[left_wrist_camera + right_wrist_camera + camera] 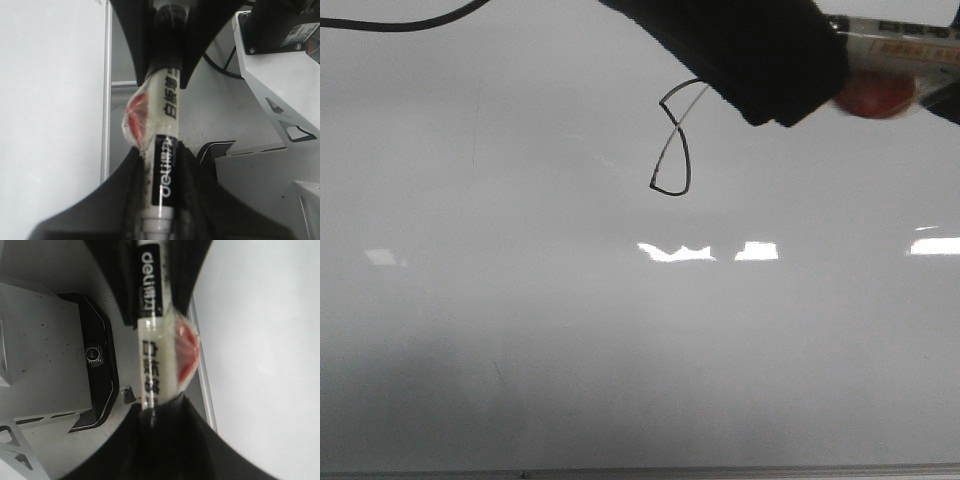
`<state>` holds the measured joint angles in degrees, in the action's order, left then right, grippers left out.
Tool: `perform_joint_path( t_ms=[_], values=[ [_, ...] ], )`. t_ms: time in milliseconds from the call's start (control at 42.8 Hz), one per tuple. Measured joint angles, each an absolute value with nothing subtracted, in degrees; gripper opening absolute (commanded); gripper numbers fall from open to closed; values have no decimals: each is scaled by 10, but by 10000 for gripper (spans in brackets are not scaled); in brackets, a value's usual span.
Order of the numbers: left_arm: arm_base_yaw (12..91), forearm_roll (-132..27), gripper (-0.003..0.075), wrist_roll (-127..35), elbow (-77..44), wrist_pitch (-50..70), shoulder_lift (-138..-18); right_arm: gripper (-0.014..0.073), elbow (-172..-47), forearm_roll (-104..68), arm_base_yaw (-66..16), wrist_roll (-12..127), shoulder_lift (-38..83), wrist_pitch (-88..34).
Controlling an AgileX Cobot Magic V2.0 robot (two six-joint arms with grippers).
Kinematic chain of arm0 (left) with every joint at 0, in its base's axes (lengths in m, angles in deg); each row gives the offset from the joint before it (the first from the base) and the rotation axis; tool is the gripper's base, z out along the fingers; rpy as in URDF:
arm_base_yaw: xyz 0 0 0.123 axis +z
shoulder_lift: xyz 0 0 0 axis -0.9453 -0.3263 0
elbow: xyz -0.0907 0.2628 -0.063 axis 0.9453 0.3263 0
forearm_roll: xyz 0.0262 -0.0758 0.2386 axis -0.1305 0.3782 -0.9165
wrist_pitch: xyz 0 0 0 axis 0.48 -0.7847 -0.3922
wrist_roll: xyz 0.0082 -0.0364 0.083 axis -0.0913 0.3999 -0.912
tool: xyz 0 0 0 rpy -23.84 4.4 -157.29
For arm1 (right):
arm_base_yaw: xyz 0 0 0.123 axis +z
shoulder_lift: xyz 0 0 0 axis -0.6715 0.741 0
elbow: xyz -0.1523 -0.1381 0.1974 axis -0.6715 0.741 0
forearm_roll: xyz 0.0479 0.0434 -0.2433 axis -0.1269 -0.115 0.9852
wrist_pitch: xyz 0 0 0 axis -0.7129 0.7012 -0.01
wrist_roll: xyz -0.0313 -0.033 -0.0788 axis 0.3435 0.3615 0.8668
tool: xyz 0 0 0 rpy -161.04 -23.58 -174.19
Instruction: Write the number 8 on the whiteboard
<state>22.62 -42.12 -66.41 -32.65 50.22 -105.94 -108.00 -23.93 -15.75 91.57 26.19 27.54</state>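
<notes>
The number 8 (672,140) is a thin black angular figure on the upper middle of the whiteboard (620,330). Just right of it, my left gripper (760,70) is a black mass at the top. It is shut on a white marker (895,45) with a red tape patch (875,97), held off the board. In the left wrist view my left gripper (161,150) clamps the marker's labelled end (162,175). My right gripper (167,75) clamps its dark far end. In the right wrist view my right gripper (160,405) grips the marker (152,360) opposite the left gripper (152,305).
A black cable (400,25) curves across the board's top left. Bright light reflections (675,252) lie across the middle, and the thin grey frame (640,472) runs along the bottom. Grey robot base parts (280,90) and a black camera housing (97,360) lie beside the board's edge.
</notes>
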Motion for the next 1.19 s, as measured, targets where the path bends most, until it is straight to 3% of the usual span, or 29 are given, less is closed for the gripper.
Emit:
perform_joint_path(
  t_ms=[163,257,373,490,654,910,1027,1190],
  values=[
    [226,-422,-20,-664,-327,502,-1059,382,-1080,-239,-157,916,262,275],
    [225,-445,-20,-650,-327,496,-1059,496,-1080,-239,-157,905,262,275],
    [225,-528,-20,-569,-327,493,-1046,485,-1080,-204,-169,844,252,275],
    [232,-670,-21,-391,-327,490,-1008,460,-1080,-149,-201,759,233,280],
    [306,-832,-21,-184,-327,498,-949,443,-1080,-120,-233,710,220,282],
    [509,-864,-21,-86,-252,448,-878,443,-1080,-119,-236,706,220,280],
    [598,-850,-21,-59,-193,375,-861,443,-1080,-119,-236,706,220,274],
    [664,-797,-20,-53,-114,243,-866,443,-1080,-119,-236,706,220,261]
  ],
)
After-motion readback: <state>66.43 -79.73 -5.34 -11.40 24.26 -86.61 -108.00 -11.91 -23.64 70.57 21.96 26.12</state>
